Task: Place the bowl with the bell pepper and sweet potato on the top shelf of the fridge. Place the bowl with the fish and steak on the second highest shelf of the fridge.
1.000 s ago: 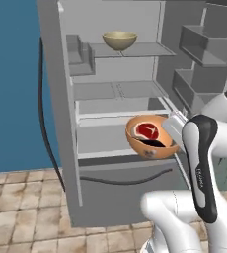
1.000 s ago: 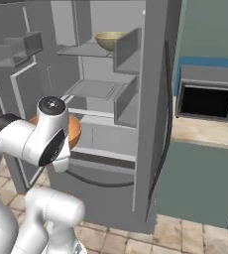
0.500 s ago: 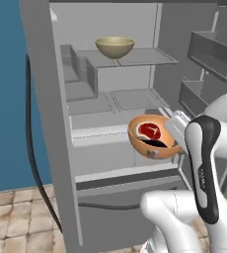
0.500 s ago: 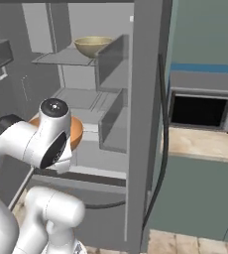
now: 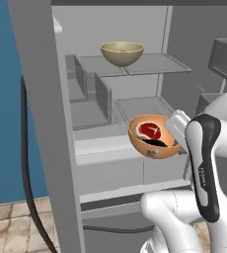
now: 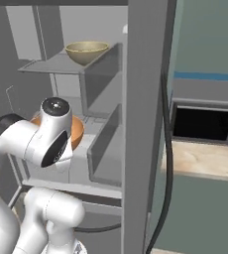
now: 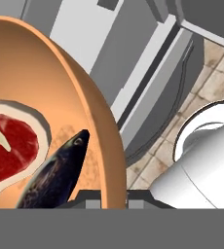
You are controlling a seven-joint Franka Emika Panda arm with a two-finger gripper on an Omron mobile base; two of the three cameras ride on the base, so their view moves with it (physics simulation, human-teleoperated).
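An orange bowl [image 5: 155,139] holds a red steak [image 5: 149,130] and a dark fish [image 5: 153,143]. My gripper [image 5: 177,129] is shut on its right rim and carries it, slightly tilted, in front of the open fridge, level with the second shelf [image 5: 135,105]. In the hand view the orange bowl [image 7: 60,92] has the steak [image 7: 7,146] and fish [image 7: 55,175] lying inside, and the gripper [image 7: 108,198] pinches its rim at the bottom. A tan bowl [image 5: 122,53] stands on the top shelf [image 5: 157,64]; its contents are hidden. From the right, the orange bowl [image 6: 77,132] peeks out behind my arm.
The left fridge door [image 5: 41,123] stands open close by, with its long black handle on the outer side. Door bins [image 5: 226,59] are on the right. A fridge wall edge [image 6: 145,124] separates the fridge from a microwave [image 6: 205,124] on a counter [image 6: 205,159].
The base has driven closer to the fridge, so the shelves look larger and nearer. The orange bowl stays held in the gripper, in the same place relative to the arm.
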